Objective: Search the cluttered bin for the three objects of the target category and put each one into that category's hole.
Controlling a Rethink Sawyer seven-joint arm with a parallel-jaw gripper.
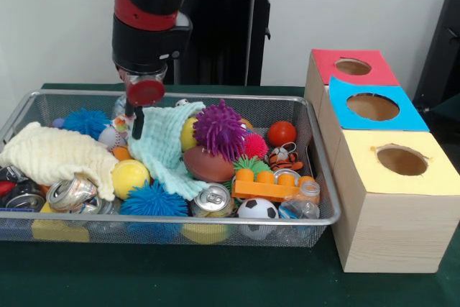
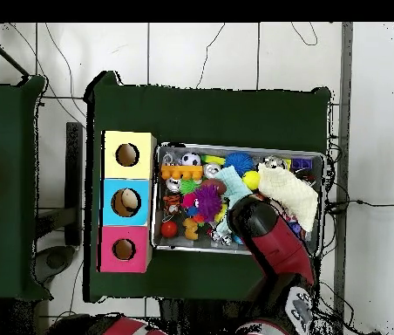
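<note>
My gripper (image 1: 135, 126) hangs low in the back left part of the wire mesh bin (image 1: 325, 177), just at the left edge of a pale teal cloth (image 1: 164, 150). Whether it touches the cloth is unclear. Around it lie a cream cloth (image 1: 54, 157), a yellow ball (image 1: 130, 177), blue spiky balls (image 1: 152, 200), a purple spiky ball (image 1: 220, 129), a brown football (image 1: 207, 165), a red ball (image 1: 281, 133), a soccer ball (image 1: 257, 209) and crushed cans (image 1: 71, 193). In the overhead view the arm (image 2: 266, 229) covers the gripper.
Three wooden boxes with round holes stand beside the bin: red-topped (image 1: 352, 67), blue-topped (image 1: 374, 106), yellow-topped (image 1: 402, 160); overhead they are yellow (image 2: 127, 154), blue (image 2: 126, 202), red (image 2: 124, 249). An orange toy brick (image 1: 272, 185) and a tiger toy (image 1: 284, 157) lie near the bin's right end.
</note>
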